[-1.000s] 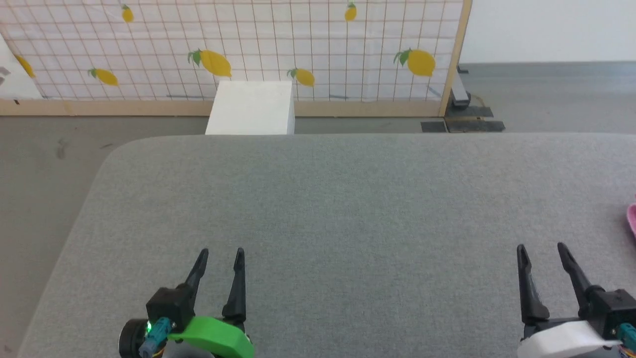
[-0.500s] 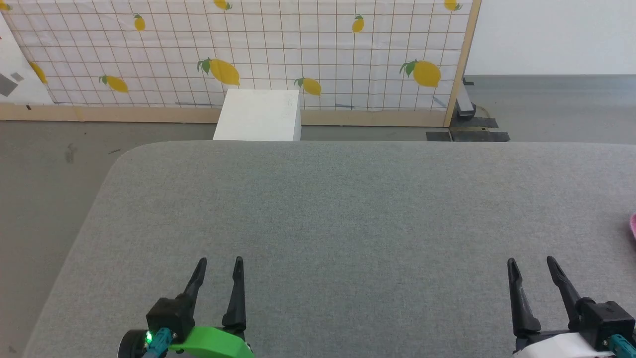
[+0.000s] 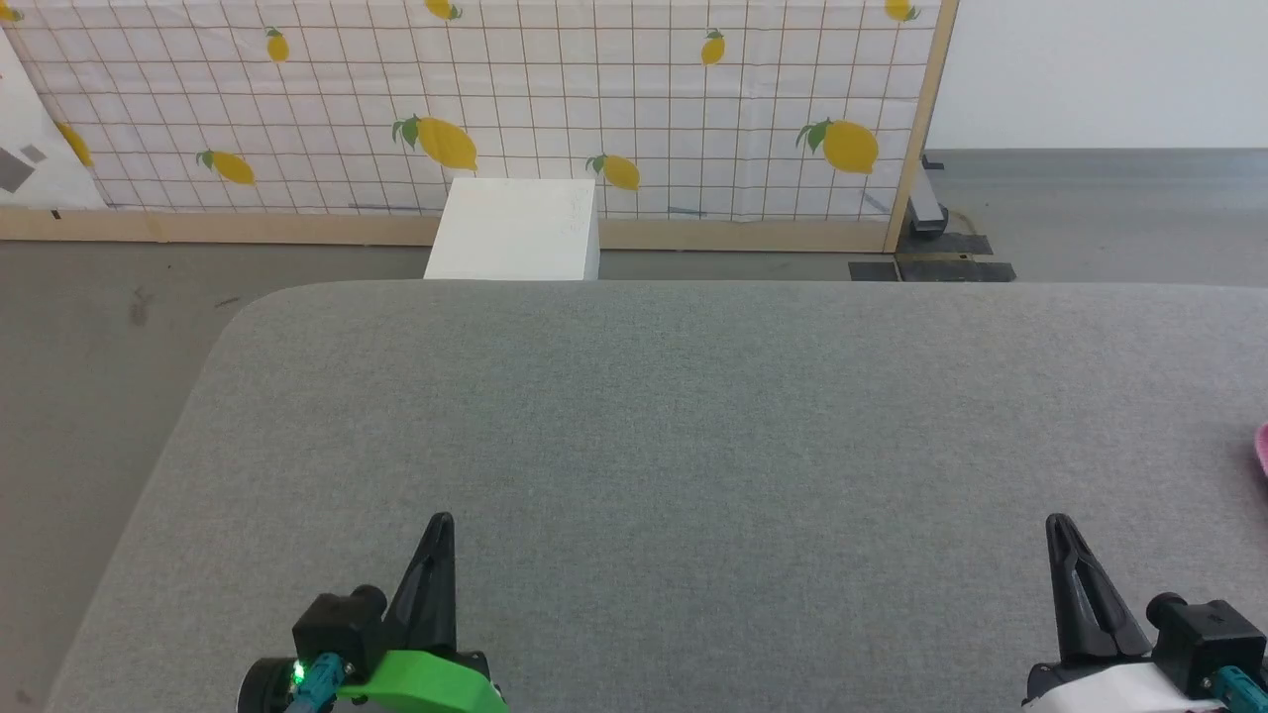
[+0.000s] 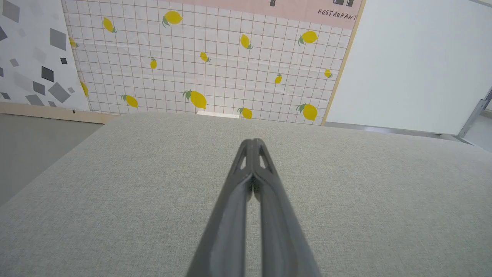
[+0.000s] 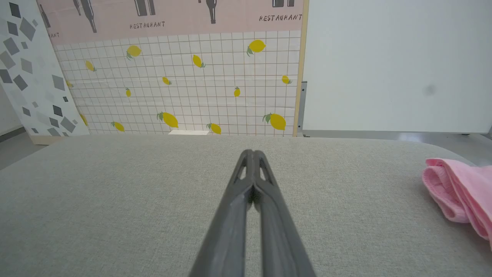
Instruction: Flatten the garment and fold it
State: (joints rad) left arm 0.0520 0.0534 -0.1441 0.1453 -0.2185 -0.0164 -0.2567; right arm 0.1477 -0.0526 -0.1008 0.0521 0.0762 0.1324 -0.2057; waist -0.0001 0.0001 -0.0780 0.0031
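Note:
The garment is a bunched heap of light-pink cloth at the right edge of the right wrist view, lying on the grey table to the right of my right gripper. A sliver of the garment also peeks in at the head view's right edge. My left gripper hovers over the table's near left part, shut with nothing between its fingers; the left gripper has its tips pressed together. My right gripper sits at the near right, also shut and empty, well short of the cloth. The right gripper has its tips together.
The grey fabric-covered table has a rounded far-left corner and a far edge. A white box stands on the floor behind it. A lemon-print screen with a wooden frame rises beyond, with grey floor to the left of the table.
Both grippers have gone from open to shut, with nothing caught between the fingers. Between the earliest frame and now the head camera tilted slightly, shifting the whole scene down.

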